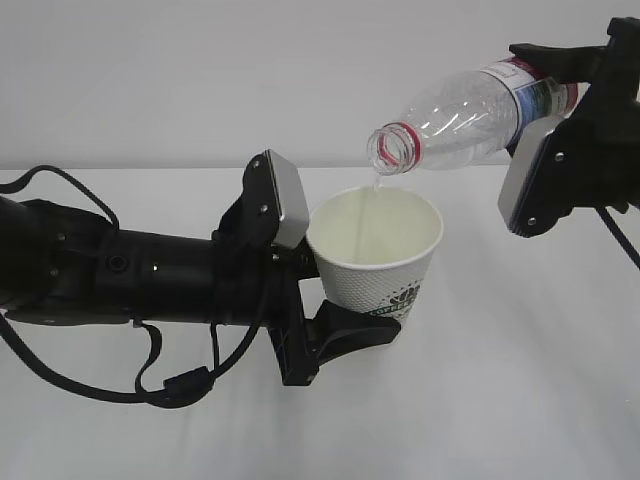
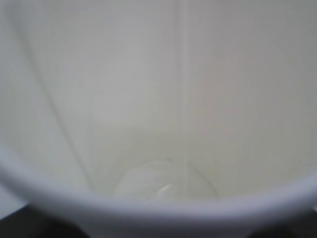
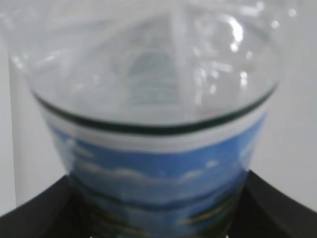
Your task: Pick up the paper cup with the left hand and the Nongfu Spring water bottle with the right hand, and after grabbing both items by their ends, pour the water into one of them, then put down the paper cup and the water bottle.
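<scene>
Cup: the paper cup (image 1: 375, 256) stands upright above the desk (image 1: 520, 400), clamped low by the left hand's (image 1: 345, 325) jaws; a little water (image 2: 163, 183) pools inside.
Bottle: the water bottle (image 1: 470, 110) is tipped mouth-down over the cup's rim, gripped at its labelled end by the right hand's (image 1: 565, 95) jaws; a thin stream falls.

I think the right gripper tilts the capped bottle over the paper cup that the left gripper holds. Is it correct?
Not quite: the bottle has no cap. The exterior view shows its open mouth with a thin stream of water falling into the paper cup. The left gripper and right gripper hold them as you say.
</scene>
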You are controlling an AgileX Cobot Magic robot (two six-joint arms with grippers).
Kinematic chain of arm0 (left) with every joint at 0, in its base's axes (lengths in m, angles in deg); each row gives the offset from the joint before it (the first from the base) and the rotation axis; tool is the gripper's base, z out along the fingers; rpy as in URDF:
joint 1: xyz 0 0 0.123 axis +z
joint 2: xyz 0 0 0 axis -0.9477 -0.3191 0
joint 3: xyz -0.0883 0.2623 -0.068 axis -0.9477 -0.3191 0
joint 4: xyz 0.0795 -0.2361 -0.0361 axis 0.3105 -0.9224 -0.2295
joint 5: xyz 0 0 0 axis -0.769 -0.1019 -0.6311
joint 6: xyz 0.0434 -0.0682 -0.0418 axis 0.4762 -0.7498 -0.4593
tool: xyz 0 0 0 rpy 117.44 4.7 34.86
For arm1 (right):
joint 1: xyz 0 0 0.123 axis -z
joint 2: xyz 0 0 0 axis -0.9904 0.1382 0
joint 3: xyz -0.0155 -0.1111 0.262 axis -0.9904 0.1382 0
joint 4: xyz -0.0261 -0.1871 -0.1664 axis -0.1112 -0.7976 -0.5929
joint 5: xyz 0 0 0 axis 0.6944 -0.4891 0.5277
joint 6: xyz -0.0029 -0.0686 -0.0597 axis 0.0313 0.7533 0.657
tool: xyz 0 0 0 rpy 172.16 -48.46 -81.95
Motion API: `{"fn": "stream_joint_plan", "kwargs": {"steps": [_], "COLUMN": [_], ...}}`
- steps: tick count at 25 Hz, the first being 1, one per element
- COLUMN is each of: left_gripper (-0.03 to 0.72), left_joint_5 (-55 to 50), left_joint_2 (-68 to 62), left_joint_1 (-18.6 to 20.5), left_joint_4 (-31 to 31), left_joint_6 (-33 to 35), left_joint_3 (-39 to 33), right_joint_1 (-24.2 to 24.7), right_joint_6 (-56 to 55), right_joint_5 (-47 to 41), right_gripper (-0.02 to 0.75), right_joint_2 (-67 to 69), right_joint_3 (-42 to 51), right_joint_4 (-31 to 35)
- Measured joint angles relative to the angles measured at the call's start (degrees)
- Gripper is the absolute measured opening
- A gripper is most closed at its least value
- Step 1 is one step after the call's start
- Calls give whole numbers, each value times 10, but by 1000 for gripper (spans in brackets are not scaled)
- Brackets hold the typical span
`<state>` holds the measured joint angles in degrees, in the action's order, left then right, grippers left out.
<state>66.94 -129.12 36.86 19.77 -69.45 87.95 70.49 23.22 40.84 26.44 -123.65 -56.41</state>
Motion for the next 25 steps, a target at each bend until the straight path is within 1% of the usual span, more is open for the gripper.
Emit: {"fn": "stream_joint_plan", "kwargs": {"steps": [25], "left_gripper": [545], "left_joint_5": [0], "left_joint_2": [0], "left_joint_1": [0], "left_joint_4": [0], "left_joint_6": [0], "left_joint_3": [0], "right_joint_1": [0], "right_joint_6": [5], "right_joint_5": [4], "right_gripper": [515], "right_joint_2": [0], "right_joint_3": [0], "right_joint_4": [0]}}
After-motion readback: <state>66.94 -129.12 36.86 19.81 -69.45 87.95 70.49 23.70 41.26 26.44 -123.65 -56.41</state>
